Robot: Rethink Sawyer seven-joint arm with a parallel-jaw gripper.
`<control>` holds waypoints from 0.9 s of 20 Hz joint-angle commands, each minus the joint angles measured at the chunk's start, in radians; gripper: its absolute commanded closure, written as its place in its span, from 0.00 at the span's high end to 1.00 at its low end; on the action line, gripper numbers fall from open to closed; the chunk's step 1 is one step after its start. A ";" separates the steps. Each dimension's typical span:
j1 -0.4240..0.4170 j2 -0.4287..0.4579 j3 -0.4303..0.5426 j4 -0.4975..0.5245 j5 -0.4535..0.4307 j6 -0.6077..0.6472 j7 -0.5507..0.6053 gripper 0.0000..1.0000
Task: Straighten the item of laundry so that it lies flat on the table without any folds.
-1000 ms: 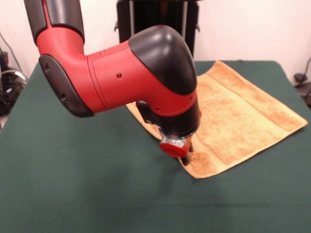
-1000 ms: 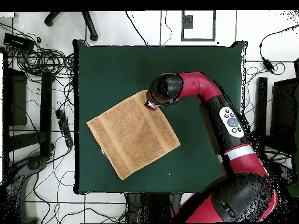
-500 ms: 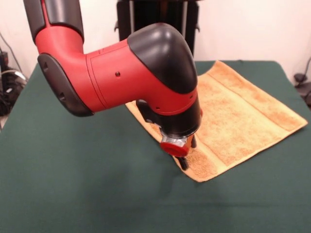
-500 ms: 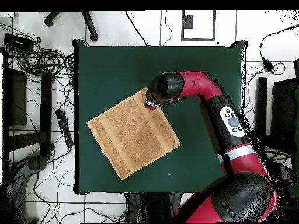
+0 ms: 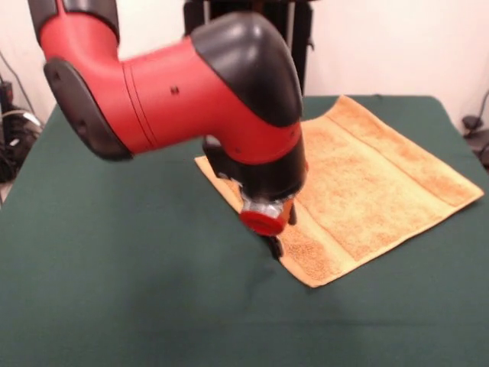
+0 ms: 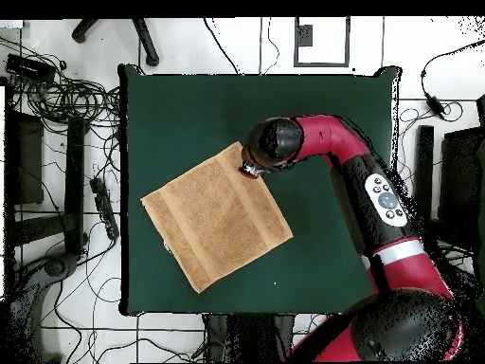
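Note:
The item of laundry [image 5: 374, 183] is a golden-orange towel, spread open on the right half of the dark green table [image 5: 114, 290], with a woven band along its near edge. From overhead the towel [image 6: 216, 216] sits somewhat tilted on the left part of the table [image 6: 189, 104]. My gripper [image 5: 275, 243] hangs under the red and black wrist, low over the towel's near-left edge close to its front corner. The wrist hides most of the gripper. Overhead, the gripper [image 6: 248, 171] sits at the towel's upper corner.
The bulky red arm [image 5: 176, 99] covers the towel's far left part in the front view. Cables [image 6: 66, 104] and black stands [image 6: 28, 161] lie on the tiled floor around the table. Green cloth stretches well beyond the towel on the near and left sides in the front view.
The arm has shifted left and slightly up in the front view, carrying the gripper toward the towel's left edge. The towel has barely moved.

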 commanded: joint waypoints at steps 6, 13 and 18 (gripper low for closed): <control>-0.026 -0.288 -0.043 0.294 -0.002 -0.097 0.025 1.00; -0.042 -0.404 -0.055 0.413 0.041 -0.132 0.137 1.00; -0.056 -0.501 -0.083 0.530 0.100 -0.197 0.237 1.00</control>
